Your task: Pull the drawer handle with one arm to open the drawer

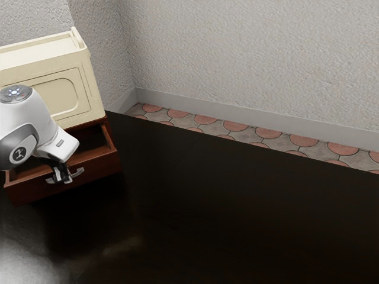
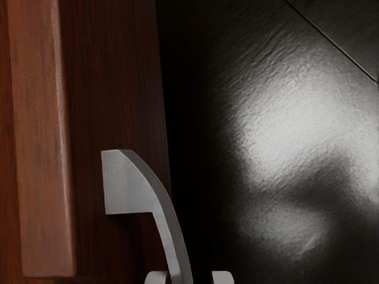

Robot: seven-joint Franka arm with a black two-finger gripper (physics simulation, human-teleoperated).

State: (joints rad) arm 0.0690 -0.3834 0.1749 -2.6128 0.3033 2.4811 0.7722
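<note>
In the exterior view, my gripper [image 1: 63, 176] is at the silver handle [image 1: 77, 172] on the front of the reddish-brown drawer [image 1: 100, 168]. That drawer stands pulled out from beneath the cream cabinet [image 1: 86, 84], so part of its inside can be seen. The wrist view has the curved handle [image 2: 133, 182] running down from the drawer front [image 2: 112, 77] and passing between the fingertips of my open gripper [image 2: 189, 277]. One fingertip lies close against the handle; a dark gap separates the other from it.
A dark, glossy tabletop [image 1: 237, 201] extends from the drawer toward the exterior view's right. Behind it are a patterned tile floor [image 1: 235, 126] and textured grey walls [image 1: 249, 53]. The cream cabinet rises behind my arm.
</note>
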